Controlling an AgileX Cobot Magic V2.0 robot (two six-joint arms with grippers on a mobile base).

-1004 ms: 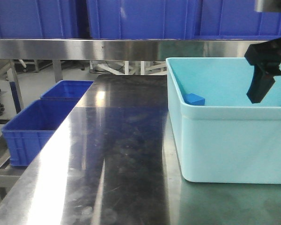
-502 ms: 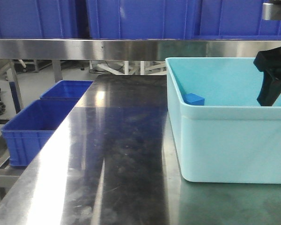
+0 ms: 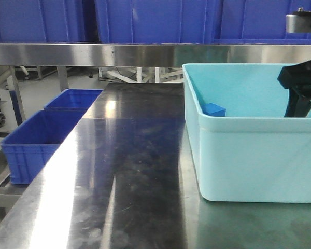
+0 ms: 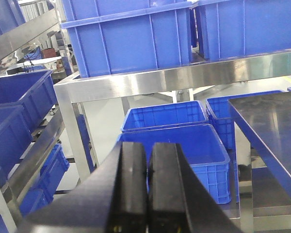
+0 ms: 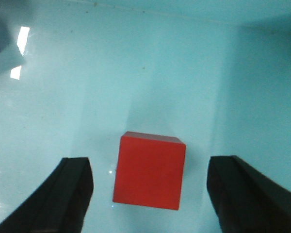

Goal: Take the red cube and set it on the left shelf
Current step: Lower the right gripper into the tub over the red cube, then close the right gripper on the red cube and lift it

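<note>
The red cube [image 5: 149, 171] lies on the floor of the light turquoise bin [image 3: 249, 155]; it shows only in the right wrist view. My right gripper [image 5: 150, 167] is open, with one finger on each side of the cube and a gap on both sides. In the front view the right gripper [image 3: 299, 93] reaches down into the bin at the far right, its fingertips hidden behind the bin wall. My left gripper [image 4: 148, 160] is shut on nothing and points off the table toward the left steel shelf [image 4: 136, 82].
A blue cube [image 3: 214, 109] lies in the bin's far left corner. Large blue crates [image 3: 155, 21] stand on the steel shelf above the table. Blue crates [image 3: 41, 135] sit on the floor at the left of the steel table [image 3: 129, 171].
My right gripper has moved right and lower into the bin, so its fingertips have dropped behind the bin wall.
</note>
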